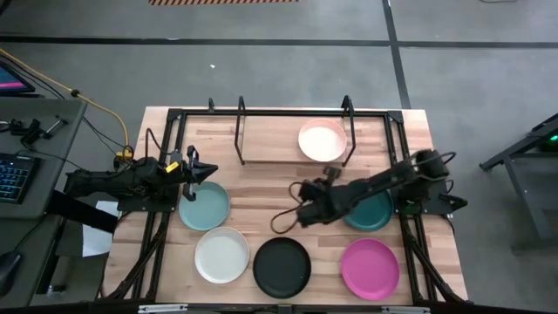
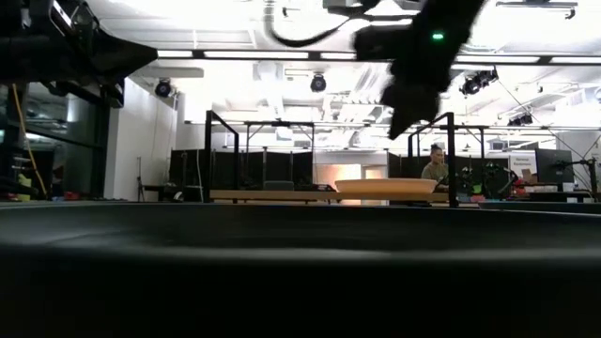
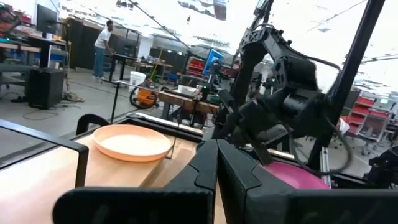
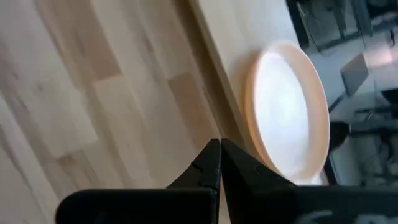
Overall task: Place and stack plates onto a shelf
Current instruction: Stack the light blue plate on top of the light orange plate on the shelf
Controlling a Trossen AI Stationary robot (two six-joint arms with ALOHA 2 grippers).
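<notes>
The right pincer (image 1: pixel 305 188), fingers pressed together, is hovering nearer the pale pink plate; left pincer (image 1: pixel 209 172) likewise, nearer the pale teal one.

In the high view the right arm covers most of the dark teal plate (image 1: pixel 370 212), leaving only its lower arc showing at centre right. In the low view a dark blurred plate rim (image 2: pixel 300 272) fills the whole lower half, hiding the desk. The right wrist view shows the pale pink plate (image 4: pixel 292 112) right of centre.
</notes>
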